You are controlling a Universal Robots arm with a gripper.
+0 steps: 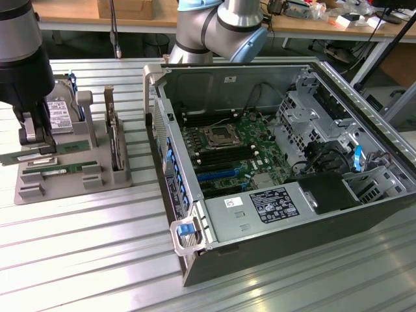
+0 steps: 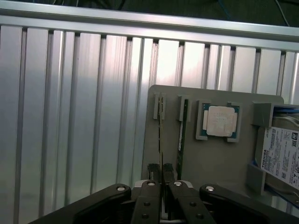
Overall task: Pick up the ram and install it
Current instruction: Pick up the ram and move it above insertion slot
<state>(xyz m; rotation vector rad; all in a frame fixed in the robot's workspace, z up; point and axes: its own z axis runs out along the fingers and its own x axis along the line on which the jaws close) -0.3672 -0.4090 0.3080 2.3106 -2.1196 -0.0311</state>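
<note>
**Jaws** [image 2: 161,171]: one pair, clamping on the ram [image 2: 161,137]. One finger is pressing each face of the thin green stick, which is standing on edge between them and is held in the air above the grey holder [image 2: 210,161].

**Second stick** [image 2: 180,135]: standing below the jaws, apart from the held one.

**Processor chip** [image 2: 219,121]: lying beyond that stick, farther from the jaws.

**Hard drive** [image 2: 280,156]: sitting farthest from the jaws on the holder.

**Expansion card** [image 1: 116,140]: standing upright at the holder's far edge.

**Computer case** [image 1: 214,81]: lying open on the bench [image 1: 97,260], well apart from the jaws, toward the exterior view's right.

**Risks, as judged:**
- The narrow grip is leaving the stick free to tilt or slip if the hold is off-centre.
- A crooked insertion is likely to bind it in the case's slot.

**Count:** sticks two; chip, drive, card, holder and case one each.
</note>
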